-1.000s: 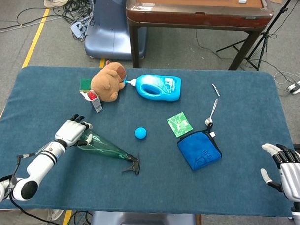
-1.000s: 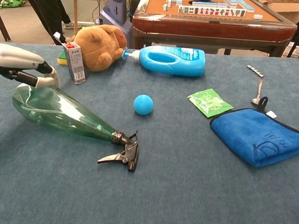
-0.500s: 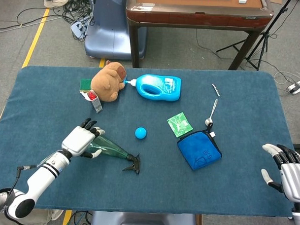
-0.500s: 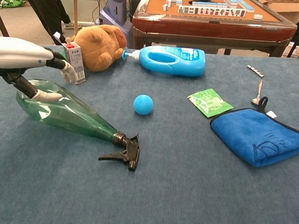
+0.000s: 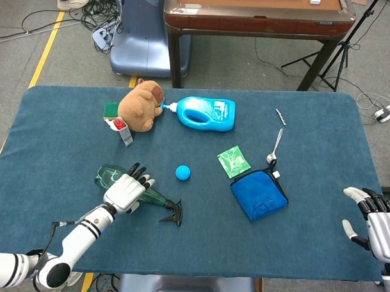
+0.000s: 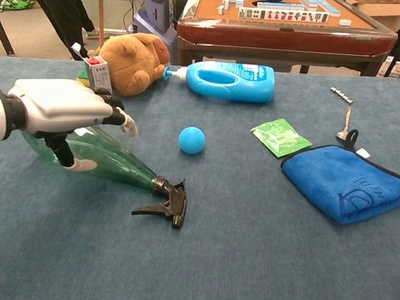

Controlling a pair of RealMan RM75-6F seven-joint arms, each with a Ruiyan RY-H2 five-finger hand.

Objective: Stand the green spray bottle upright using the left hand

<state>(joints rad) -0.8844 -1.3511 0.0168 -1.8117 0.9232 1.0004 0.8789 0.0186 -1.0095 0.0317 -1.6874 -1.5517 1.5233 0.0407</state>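
The blue table point(image 5: 48, 134) carries everything. The green spray bottle point(image 6: 114, 161) lies on its side near the front left, its black trigger point(image 6: 166, 205) pointing right. The left hand point(image 6: 63, 107) is over the bottle's body with fingers spread, not yet closed around it. The right hand point(image 5: 375, 219) hovers released, fingers apart, at the table's right edge.

an indoor robot lab or testing room, not a home. a table covered in dark blue felt point(image 5: 324, 125) stands on a grey floor with a yellow tape line point(image 5: 45, 41), a tangle of black cables point(image 5: 100, 8), a tripod stand point(image 5: 339, 55) and the blue base of a machine point(image 5: 138, 41). behind it stands a wooden mahjong table point(image 6: 276, 22) with tiles racked on top, and a standing person's dark legs point(image 6: 62, 9) show at the far left.
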